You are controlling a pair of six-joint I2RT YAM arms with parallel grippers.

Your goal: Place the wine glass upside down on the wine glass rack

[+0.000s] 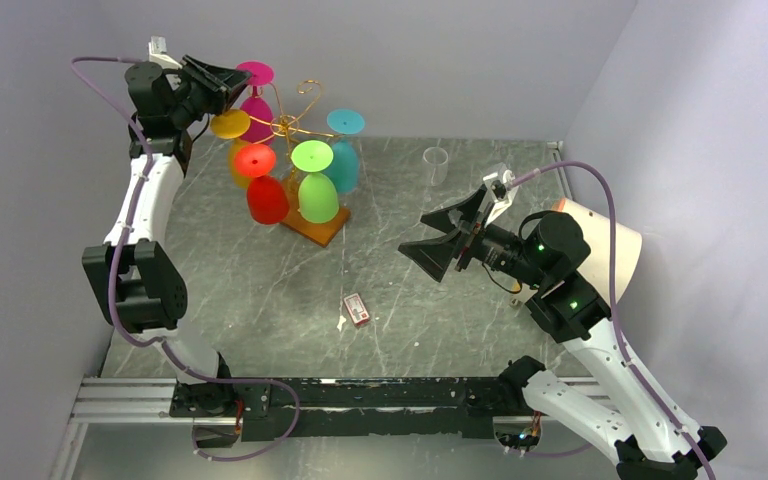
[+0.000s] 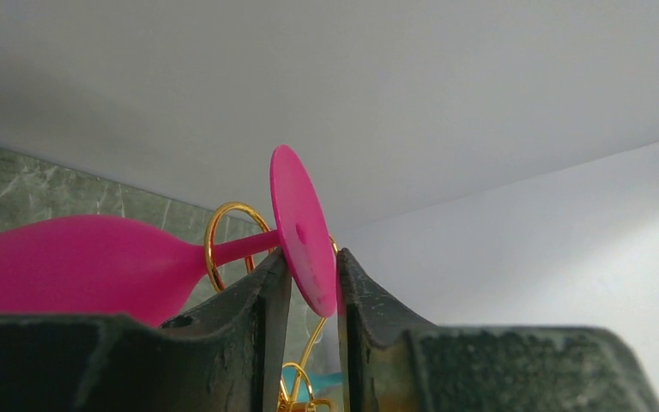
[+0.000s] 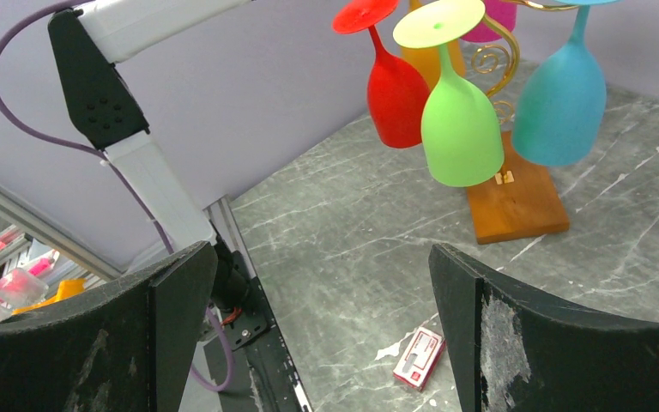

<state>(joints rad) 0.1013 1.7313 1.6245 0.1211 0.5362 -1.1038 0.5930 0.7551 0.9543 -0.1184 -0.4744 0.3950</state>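
Observation:
A pink wine glass (image 1: pixel 256 112) hangs upside down at the back left of the gold wire wine glass rack (image 1: pixel 298 122), which stands on a brown wooden base (image 1: pixel 318 227). In the left wrist view the glass's stem passes through a gold ring (image 2: pixel 223 225). Its round foot (image 2: pixel 302 230) sits tilted between my fingers and touches both. My left gripper (image 1: pixel 230 84) (image 2: pixel 313 283) is opening around that foot. My right gripper (image 1: pixel 440 236) (image 3: pixel 322 292) is open and empty, well above the table to the right of the rack.
Yellow (image 1: pixel 232 130), red (image 1: pixel 263 190), green (image 1: pixel 317 190) and teal (image 1: pixel 343 150) glasses hang upside down on the rack. A small red box (image 1: pixel 357 309) lies on the table in front. A clear cup (image 1: pixel 436 165) stands at the back right. Walls enclose the table.

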